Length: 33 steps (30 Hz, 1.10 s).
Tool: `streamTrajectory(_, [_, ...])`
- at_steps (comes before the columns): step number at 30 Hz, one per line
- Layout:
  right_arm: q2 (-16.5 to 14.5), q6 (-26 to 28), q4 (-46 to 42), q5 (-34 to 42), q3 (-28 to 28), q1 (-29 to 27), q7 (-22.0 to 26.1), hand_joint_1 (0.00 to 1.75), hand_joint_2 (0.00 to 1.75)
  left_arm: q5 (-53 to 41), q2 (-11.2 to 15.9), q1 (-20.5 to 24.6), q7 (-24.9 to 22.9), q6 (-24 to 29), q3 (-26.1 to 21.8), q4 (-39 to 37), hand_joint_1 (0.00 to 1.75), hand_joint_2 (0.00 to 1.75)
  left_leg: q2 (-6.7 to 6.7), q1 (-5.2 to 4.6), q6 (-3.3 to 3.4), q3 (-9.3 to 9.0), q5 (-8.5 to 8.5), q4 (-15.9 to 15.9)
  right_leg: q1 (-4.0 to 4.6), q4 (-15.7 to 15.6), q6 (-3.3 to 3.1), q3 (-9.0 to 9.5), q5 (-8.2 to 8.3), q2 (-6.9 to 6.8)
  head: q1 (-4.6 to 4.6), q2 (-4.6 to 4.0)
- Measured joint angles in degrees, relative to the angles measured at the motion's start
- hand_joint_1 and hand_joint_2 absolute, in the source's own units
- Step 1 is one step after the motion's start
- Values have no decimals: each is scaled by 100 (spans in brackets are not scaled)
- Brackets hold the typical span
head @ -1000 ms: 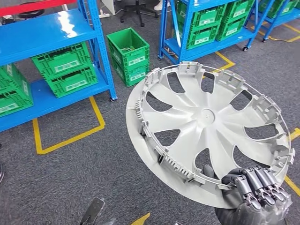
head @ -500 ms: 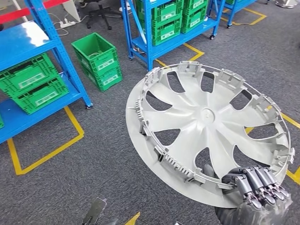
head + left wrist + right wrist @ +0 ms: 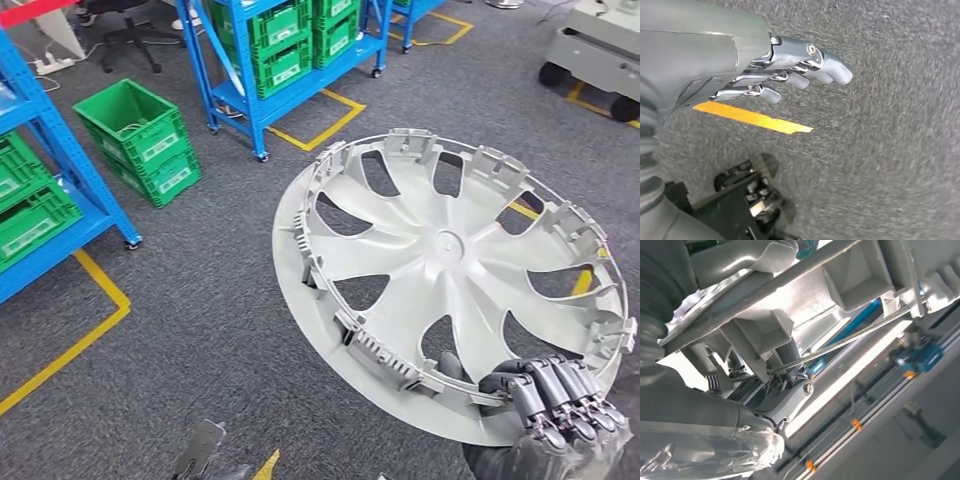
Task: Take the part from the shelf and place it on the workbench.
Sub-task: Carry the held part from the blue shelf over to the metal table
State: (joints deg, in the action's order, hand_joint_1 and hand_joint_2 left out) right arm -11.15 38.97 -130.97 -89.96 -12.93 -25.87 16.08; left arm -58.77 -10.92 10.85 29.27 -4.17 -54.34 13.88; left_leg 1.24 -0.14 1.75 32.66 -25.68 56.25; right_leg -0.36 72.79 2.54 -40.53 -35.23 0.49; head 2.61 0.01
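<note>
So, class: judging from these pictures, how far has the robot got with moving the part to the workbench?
Done: the wheel cover is off the shelf, gripped at its rim by the right hand. In hand: carrying it above the grey floor; the left hand holds nothing. Left: placing it; no workbench is visible.

The camera has swung — the blue shelf and green crate now sit farther left of the wheel cover, with a white cart newly showing beyond it.

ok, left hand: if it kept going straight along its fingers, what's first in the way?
Likely just the grey carpet floor. In the wrist view the left hand holds nothing, fingers extended over bare floor beyond the yellow tape line. Depth is unclear.
</note>
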Motion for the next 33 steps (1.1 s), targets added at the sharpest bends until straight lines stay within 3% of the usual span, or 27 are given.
streamTrajectory(1, [0, 0, 0, 0, 1, -1, -1, 162, 175, 0, 5, -4, 0, 0, 0, 0, 0, 175, 96, 0, -15, 28, 20, 1, -37, 81, 40, 28, -3, -28, -1, 0])
streamTrajectory(2, [0, 0, 0, 0, 1, -2, -1, 162, 175, 0, 7, 1, 0, 0, 0, 0, 0, 175, 182, 2, -35, 56, 42, 4, -73, -77, 75, 186, 96, -62, 1, 1])
streamTrajectory(4, [0, 0, 0, 1, 1, 0, -1, 162, 175, 0, 11, 17, 0, 0, 1, 1, 0, 175, 316, 1, -85, 97, 83, 19, -128, -889, 131, 772, 339, -258, 1, 1])
streamTrajectory(5, [0, 0, 0, 0, 1, 0, 0, 162, 175, 0, 14, 24, 0, 0, 1, 1, 0, 175, 367, -3, -116, 108, 102, 28, -129, -1255, 122, 1036, 431, -357, -7, 1])
streamTrajectory(7, [-2, 0, -4, 0, -1, 1, -4, 162, 175, 1, 23, 37, 0, 0, 2, 2, 0, 175, 449, -3, -183, 102, 141, 50, -100, -1591, 48, 1226, 475, -450, -33, 0])
streamTrajectory(9, [-7, 0, -9, 0, -1, -1, -8, 162, 175, 2, 16, 43, 2, -2, 4, 2, 0, 175, 522, 22, -262, 104, 171, 56, -68, -1596, -73, 1161, 525, -328, -51, 0])
streamTrajectory(10, [-11, 0, -10, 0, -2, -2, -8, 162, 175, 2, 10, 43, 3, -3, 7, 1, 0, 175, 485, 42, -306, 124, 133, 80, -63, -1609, -131, 1136, 547, -270, -51, 1])
streamTrajectory(12, [-17, 0, -13, -1, -3, -4, -9, 162, 175, 3, 5, 33, 8, -4, 14, 0, 0, 175, 249, 66, -361, 242, -202, 384, -57, -1633, -241, 1077, 624, -163, -58, 1])
streamTrajectory(14, [-20, 0, -13, -1, -5, -2, -10, 162, 175, 8, 7, 5, 14, -4, 27, 0, 0, 175, 1, 70, -353, 478, -716, 1108, -30, -1629, -312, 982, 711, -43, -70, 1])
streamTrajectory(15, [-20, 0, -13, -1, -5, -2, -9, 162, 175, 12, 7, -10, 15, -4, 34, 0, 0, 175, -46, 69, -336, 573, -873, 1441, -10, -1624, -334, 936, 757, 31, -73, 0])
streamTrajectory(16, [-20, 0, -13, -1, -4, -2, -9, 162, 175, 16, 7, -21, 18, -3, 40, 0, 0, 175, -70, 66, -314, 597, -910, 1624, 12, -1617, -342, 884, 800, 113, -75, 0])
streamTrajectory(17, [-20, 0, -13, -1, -4, -3, -8, 162, 175, 19, 8, -26, 23, -3, 45, 0, 0, 175, -85, 61, -286, 518, -822, 1580, 31, -1610, -344, 842, 834, 197, -73, 0])
streamTrajectory(18, [-20, 0, -13, -1, -3, -3, -7, 162, 175, 21, 9, -27, 30, -3, 51, 0, 0, 175, -114, 54, -253, 342, -655, 1327, 45, -1601, -340, 811, 859, 277, -74, -1])
streamTrajectory(20, [-20, 0, -13, -1, -3, -1, -5, 162, 175, 34, 25, -23, 44, -2, 63, 0, 0, 175, -350, 43, -171, -107, -361, 584, 54, -1575, -316, 761, 893, 411, -69, 0])
streamTrajectory(22, [-20, 0, -14, -1, -1, 0, 7, 162, 175, 49, 36, -22, 54, -2, 72, 0, 0, 175, -573, 38, -135, -348, -290, 138, 39, -1552, -263, 709, 931, 523, -79, 0])
streamTrajectory(23, [-20, 0, -15, -1, 2, -1, 15, 162, 175, 52, 37, -21, 57, -2, 77, 0, 0, 175, -586, 36, -134, -370, -309, 78, 34, -1546, -227, 675, 957, 577, -87, 0])
streamTrajectory(25, [-25, 0, -31, -1, 18, -14, 37, 162, 175, 58, 20, -14, 62, -2, 89, 0, 0, 175, -453, 46, -125, -371, -297, -9, 31, -1529, -161, 597, 983, 647, -104, 0])
streamTrajectory(27, [-39, 0, -52, -1, 50, -22, 70, 162, 175, 63, 2, -6, 66, -2, 96, 0, 0, 175, -300, 72, -93, -363, -257, -65, 46, -1243, -111, 413, 795, 415, -68, 0])
streamTrajectory(29, [-63, 0, -62, -1, 92, -24, 132, 162, 175, 71, 3, -31, 68, -2, 98, 0, 0, 175, -129, 70, -76, -345, -242, -72, 36, -506, -62, 67, 399, 94, -36, 1])
streamTrajectory(31, [-97, 0, -74, -1, 144, -36, 221, 162, 175, 87, 14, -63, 69, -2, 98, 0, 0, 175, 57, 64, -82, -327, -238, -67, 8, 130, -17, -202, 166, -11, -37, 0])
streamTrajectory(32, [-118, 0, -84, -1, 173, -47, 265, 162, 175, 96, 17, -65, 72, -2, 98, 0, 0, 175, 140, 64, -87, -322, -236, -65, -9, 155, 0, -184, 200, -36, -36, 0])
streamTrajectory(33, [-138, 0, -96, -1, 202, -60, 302, 162, 175, 102, 16, -62, 76, -3, 99, 0, 0, 175, 216, 66, -95, -323, -237, -63, -26, -50, 13, -42, 328, -68, -34, 0])
